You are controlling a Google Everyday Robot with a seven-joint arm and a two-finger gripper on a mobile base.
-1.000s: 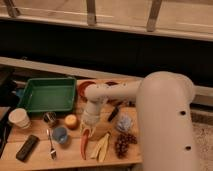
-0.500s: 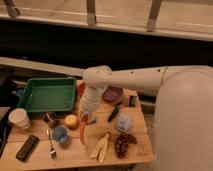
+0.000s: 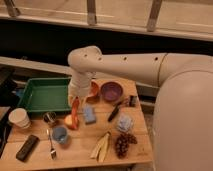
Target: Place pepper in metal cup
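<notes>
In the camera view the gripper [image 3: 75, 101] hangs at the end of the down-turned wrist, over the middle of the wooden table [image 3: 80, 152] and just in front of the green tray [image 3: 42, 95]. It looks clamped on the top end of the pepper [image 3: 75, 114]. The pepper is a slim orange-red chili that dangles almost straight down and tapers to a point, and its tip is close to a small orange fruit [image 3: 67, 122]. The metal cup [image 3: 49, 118] stands off to the side of the gripper, near the tray's front edge, short and silver-grey with a dark mouth. It is apart from the pepper, so the placing is not yet done. The main risk is the mismatch in size: a long pepper going into a short, narrow cup may catch the rim or tip the cup over. It could also simply lean out and fall once released. The blue cup [image 3: 60, 134] sits just beside the metal one, so a small sideways error could put the pepper in the wrong cup. Held only by one end, the pepper may also swing as the arm travels.
</notes>
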